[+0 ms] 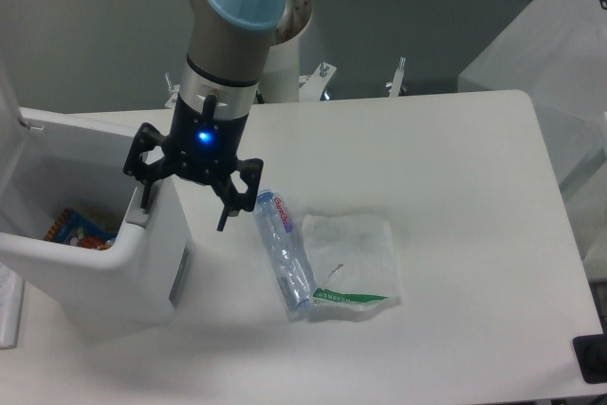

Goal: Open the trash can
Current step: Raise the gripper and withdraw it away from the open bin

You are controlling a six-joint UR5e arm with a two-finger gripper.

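The trash can (90, 272) is a large boxy white bin at the table's left edge. Its top stands open, so I can see inside. Its white lid (8, 101) is raised at the far left and mostly cut off by the frame. A small grey tab (138, 215) sits on the right rim. My gripper (185, 213) points down over the bin's right rim with its fingers spread open. The left fingertip (146, 198) is at the rim by the tab, and the right fingertip (225, 220) hangs outside the bin above the table. It holds nothing.
A colourful packet (76, 230) lies inside the bin. A clear plastic bottle (285, 253) lies on the white table (455, 187) right of the gripper. A clear plastic bag (351, 263) lies beside the bottle. A white box (560, 45) stands at the back right.
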